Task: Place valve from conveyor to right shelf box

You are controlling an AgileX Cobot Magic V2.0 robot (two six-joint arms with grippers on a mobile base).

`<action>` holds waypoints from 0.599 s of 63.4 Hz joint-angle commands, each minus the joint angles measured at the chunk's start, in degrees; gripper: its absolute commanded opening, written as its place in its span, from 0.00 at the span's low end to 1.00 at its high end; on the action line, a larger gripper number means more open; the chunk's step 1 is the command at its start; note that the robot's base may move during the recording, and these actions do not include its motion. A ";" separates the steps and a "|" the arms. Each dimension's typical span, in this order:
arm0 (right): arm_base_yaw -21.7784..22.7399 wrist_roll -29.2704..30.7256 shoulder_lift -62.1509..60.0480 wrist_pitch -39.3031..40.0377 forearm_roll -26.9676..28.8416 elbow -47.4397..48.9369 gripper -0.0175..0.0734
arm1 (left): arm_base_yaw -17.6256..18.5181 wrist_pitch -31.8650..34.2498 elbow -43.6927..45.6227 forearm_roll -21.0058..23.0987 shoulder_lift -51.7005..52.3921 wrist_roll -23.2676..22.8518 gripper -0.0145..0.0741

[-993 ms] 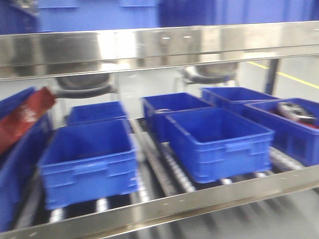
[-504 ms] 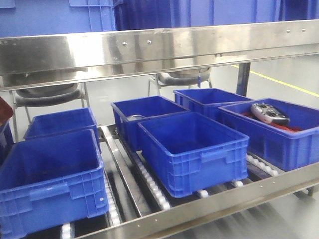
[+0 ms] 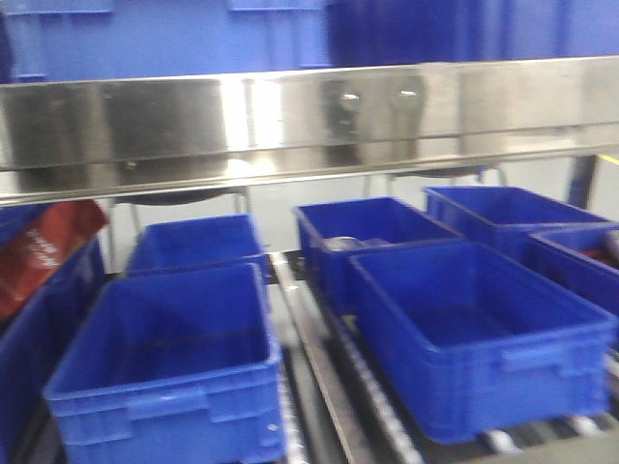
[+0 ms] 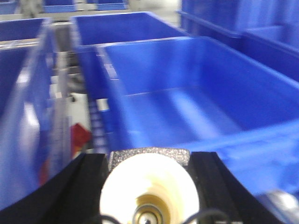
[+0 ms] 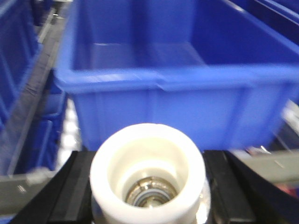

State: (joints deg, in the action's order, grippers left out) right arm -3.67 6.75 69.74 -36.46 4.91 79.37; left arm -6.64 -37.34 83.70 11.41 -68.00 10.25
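Clearing the blue box's [image 5: 177, 88] front rim is needed first: the right end effector [image 5: 148, 186] should be lifted; its grip cannot be told.

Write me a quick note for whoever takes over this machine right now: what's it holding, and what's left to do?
Right gripper: a white suction cup with a metal core, its hold not visible, facing a blue box, presumably the target.
Left gripper: a similar white suction cup, no held object in view, facing another blue box.
Conveyor: not in view.
Done: presumably pick-up. Left: lower the valve into the box and release.
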 commanded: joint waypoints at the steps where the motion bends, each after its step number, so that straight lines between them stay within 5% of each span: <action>1: 0.25 0.12 -0.80 4.47 -0.22 1.17 0.02 | 0.02 2.99 0.57 0.58 0.74 -0.35 0.04; 38: 0.25 0.12 -0.80 4.47 -0.22 1.17 0.02 | 0.02 2.99 0.57 0.58 0.74 -0.35 0.04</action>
State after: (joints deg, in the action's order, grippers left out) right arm -3.67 6.75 69.74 -36.46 4.91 79.37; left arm -6.64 -37.34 83.70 11.41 -68.00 10.25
